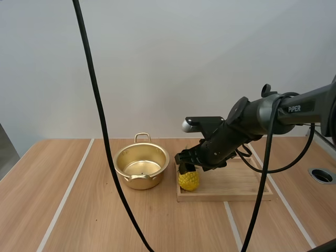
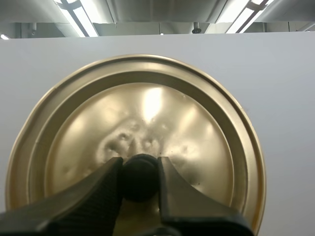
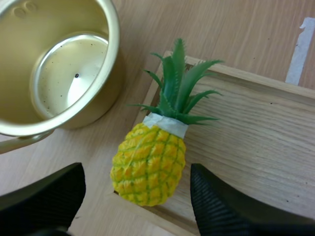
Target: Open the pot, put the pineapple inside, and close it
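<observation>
The gold pot (image 1: 142, 168) stands open on the table, nothing inside it (image 3: 59, 64). Its lid (image 2: 147, 113) is held up in the air: my left gripper (image 2: 140, 169) is shut on the black knob (image 2: 140, 179). A yellow pineapple (image 1: 188, 180) with green leaves lies at the near left corner of the wooden tray (image 1: 231, 186), beside the pot. My right gripper (image 1: 185, 164) hangs just above it, open. Its fingers (image 3: 44, 196) stand wide on either side of the pineapple (image 3: 150, 167) without touching it.
The tray (image 3: 256, 137) takes up the table's middle right, with bare wood behind the fruit. White tape lines run across the tabletop (image 1: 63, 199). A round cable hole (image 1: 321, 175) sits at the far right.
</observation>
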